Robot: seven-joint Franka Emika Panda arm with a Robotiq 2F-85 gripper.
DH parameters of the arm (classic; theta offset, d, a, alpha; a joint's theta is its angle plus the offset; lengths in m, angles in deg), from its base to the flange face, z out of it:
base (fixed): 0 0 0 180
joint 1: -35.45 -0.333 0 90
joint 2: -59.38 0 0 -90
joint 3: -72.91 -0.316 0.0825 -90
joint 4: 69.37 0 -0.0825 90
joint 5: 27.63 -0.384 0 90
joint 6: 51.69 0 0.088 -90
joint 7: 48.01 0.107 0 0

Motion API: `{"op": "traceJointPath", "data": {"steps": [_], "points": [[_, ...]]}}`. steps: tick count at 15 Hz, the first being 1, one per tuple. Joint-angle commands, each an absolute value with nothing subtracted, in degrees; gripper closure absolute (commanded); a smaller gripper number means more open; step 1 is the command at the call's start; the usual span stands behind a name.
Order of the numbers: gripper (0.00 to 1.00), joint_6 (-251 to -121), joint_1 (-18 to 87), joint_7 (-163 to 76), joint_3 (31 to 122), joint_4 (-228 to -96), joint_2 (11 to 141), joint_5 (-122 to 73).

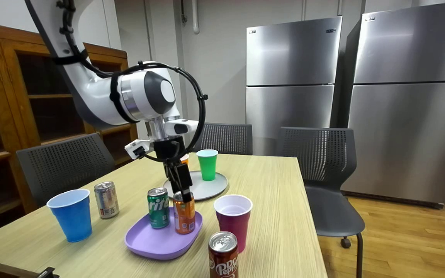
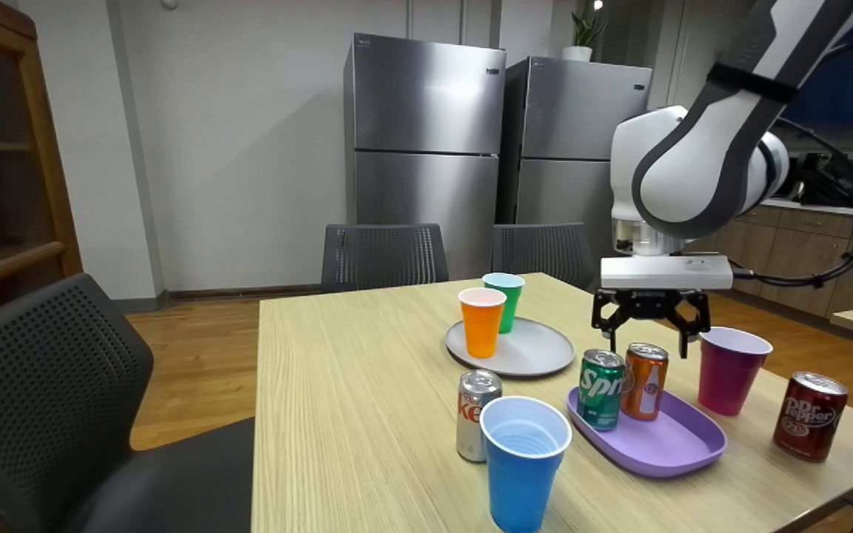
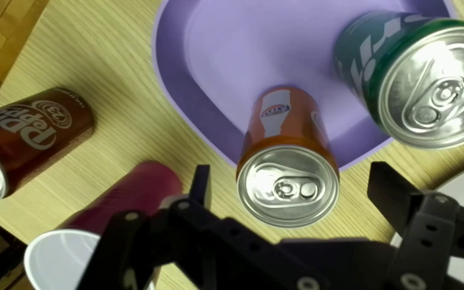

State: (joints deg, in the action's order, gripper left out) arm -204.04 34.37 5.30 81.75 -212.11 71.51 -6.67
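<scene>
On the purple tray (image 2: 667, 448), by its rim toward the grey plate (image 2: 534, 359), the orange can (image 3: 288, 161) stands upright, and I have the jaws spread around its top, gripping nothing; the wrist view shows me a gap on either side. I read "ROBOTIQ" on the black housing (image 2: 650, 305) above them. The can carries a pale bottle shape with a small badge too blurred to make out, under a silver lid. Beside it, the green can (image 2: 600, 396) gives me "Spr" in an exterior view. "Dr Pepper" and "23" are clear on the dark red can (image 3: 46, 129), near the edge of the desk (image 2: 367, 414). A silver can (image 2: 472, 426) shows me "ke" in red, near the blue cup (image 2: 524, 470). The maroon cup (image 1: 233, 222) stands between the tray and the desk's edge; an orange cup (image 2: 482, 326) and a green cup (image 2: 509, 303) share the plate. The desk has a pale wood grain, with dark chairs (image 1: 319, 154), steel refrigerators (image 1: 292, 58) and a glazed wooden cabinet (image 1: 8, 85) around it.
</scene>
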Motion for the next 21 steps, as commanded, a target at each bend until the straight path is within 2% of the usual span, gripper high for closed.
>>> {"op": "traceJointPath", "data": {"steps": [1,9,21], "points": [[0.00,-202.5,33.5,5.3,82.8,-212.9,68.4,-6.8],[0.00,-202.3,35.4,5.4,84.2,-213.2,63.6,-5.6],[0.00,-204.2,40.9,5.1,88.0,-209.2,66.7,-5.4]]}}
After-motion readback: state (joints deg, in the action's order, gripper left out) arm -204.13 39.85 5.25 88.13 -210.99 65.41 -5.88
